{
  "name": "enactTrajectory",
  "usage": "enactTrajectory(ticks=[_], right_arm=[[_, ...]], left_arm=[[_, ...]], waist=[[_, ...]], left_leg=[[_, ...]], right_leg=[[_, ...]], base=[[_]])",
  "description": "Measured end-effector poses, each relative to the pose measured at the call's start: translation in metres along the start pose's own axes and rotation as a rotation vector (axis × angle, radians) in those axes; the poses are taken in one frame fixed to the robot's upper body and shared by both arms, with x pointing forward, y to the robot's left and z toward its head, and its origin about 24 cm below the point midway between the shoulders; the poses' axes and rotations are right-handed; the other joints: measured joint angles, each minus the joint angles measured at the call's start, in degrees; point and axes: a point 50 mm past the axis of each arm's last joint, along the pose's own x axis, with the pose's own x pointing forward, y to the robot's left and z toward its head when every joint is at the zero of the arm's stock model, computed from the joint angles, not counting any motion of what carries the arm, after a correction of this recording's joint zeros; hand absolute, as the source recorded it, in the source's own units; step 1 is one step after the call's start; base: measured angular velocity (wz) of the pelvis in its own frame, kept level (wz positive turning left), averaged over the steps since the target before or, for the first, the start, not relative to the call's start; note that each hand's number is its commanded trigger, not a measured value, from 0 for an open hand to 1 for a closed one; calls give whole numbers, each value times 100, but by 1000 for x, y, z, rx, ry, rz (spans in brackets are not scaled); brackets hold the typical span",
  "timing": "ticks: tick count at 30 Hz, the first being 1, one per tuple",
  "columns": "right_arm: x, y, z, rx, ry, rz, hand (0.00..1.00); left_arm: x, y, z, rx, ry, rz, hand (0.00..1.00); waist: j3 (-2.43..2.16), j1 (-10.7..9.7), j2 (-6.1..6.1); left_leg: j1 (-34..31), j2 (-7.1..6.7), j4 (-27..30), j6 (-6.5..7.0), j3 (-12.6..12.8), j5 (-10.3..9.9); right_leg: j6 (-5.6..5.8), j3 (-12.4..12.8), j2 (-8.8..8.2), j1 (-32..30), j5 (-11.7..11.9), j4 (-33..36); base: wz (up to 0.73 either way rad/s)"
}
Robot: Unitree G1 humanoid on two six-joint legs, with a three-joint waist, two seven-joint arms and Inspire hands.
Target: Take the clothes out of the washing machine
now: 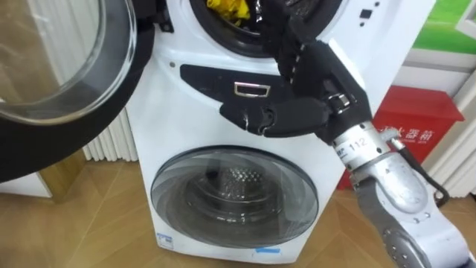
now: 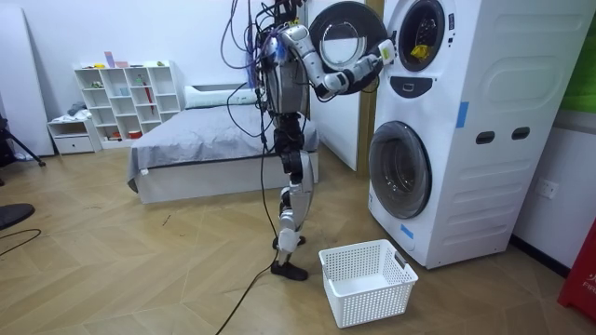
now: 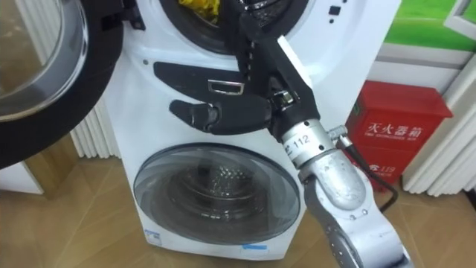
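Just inside the open upper drum (image 1: 217, 39) of the stacked washing machine (image 1: 167, 119) lies a crumpled, bright yellow garment (image 1: 227, 7), bunched near the dark rim. The right hand (image 1: 312, 74) reaches up into that opening beside it, thumb stretched sideways. The hand is open and grips nothing.

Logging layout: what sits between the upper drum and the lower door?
A dark control panel, partly behind the right robot hand; both eye views show it.
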Motion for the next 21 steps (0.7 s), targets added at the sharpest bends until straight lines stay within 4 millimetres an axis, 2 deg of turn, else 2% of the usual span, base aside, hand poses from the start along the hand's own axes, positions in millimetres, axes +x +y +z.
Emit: enactTrajectory(ticks=[2,3,5,7,9,10,13,15,16,17,18,19,20,21], right_arm=[[0,-1,0,-14,3,-19,0],[1,-1,0,-16,1,-23,0],[6,-3,-3,-38,14,-28,0],[8,-5,-8,-92,35,-56,0],[8,-5,-10,-132,40,-63,0],[8,-6,-11,-136,46,-73,0],[8,-9,-13,-133,53,-124,0],[9,-10,-11,-134,44,-142,0],[9,-11,-11,-131,44,-147,0],[9,-11,-11,-130,44,-148,0],[9,-10,-12,-129,48,-144,0],[9,-10,-11,-131,48,-144,0],[9,-11,-11,-133,46,-146,0],[9,-12,-11,-139,46,-150,0]], left_arm=[[0,0,-2,-1,12,-1,0],[0,0,-1,-1,12,0,0],[0,1,-2,-5,13,2,0],[1,3,3,-5,-1,9,0],[1,3,3,-6,3,6,0],[1,2,3,-3,3,4,0],[1,2,-1,-2,11,2,0],[-1,-2,-7,-8,27,-8,0],[-2,-2,-11,-5,41,-8,0],[-2,-2,-14,-5,48,-9,0],[-4,-4,-21,-3,68,-13,0],[-6,-7,-29,-1,87,-21,0],[-7,-8,-32,-3,93,-23,0],[-7,-6,-32,-6,95,-21,0]], waist=[[-3,85,-8],[11,98,10],[49,137,62],[78,155,104],[84,221,112],[82,214,109],[77,251,94],[38,236,47],[15,264,15],[16,273,9],[7,290,-5],[-15,292,16],[-31,271,24],[-62,174,-19]], left_leg=[[11,9,25,-1,30,-2],[-28,41,164,-4,32,-52],[-166,158,585,-16,47,-214],[-485,331,1336,-43,48,-422],[-645,421,1780,-48,68,-483],[-733,466,1975,-49,61,-483],[-926,486,2363,-50,28,-495],[-1235,342,2062,-62,-137,-493],[-1510,249,1649,-48,-169,-417],[-1626,213,1455,-5,-169,-218],[-1739,157,1131,35,-155,192],[-1729,168,902,75,-140,575],[-1717,165,896,110,-124,712],[-1711,89,942,274,-105,745]], right_leg=[[-1,52,8,3,1,20],[-2,79,22,8,1,53],[-14,99,72,20,-8,142],[-86,134,156,29,-61,222],[-145,192,171,39,-163,293],[-157,140,173,86,-221,326],[-184,220,147,94,-462,548],[-225,224,104,86,-583,631],[-202,238,97,108,-618,632],[-181,242,93,135,-634,632],[-113,297,73,200,-652,624],[-67,311,57,288,-691,593],[-33,324,52,315,-713,585],[44,326,-9,323,-758,585]], base=[[-10],[-3],[-3],[-5],[-5],[5],[17],[2],[-10],[-23],[-35],[-36],[-21],[0]])
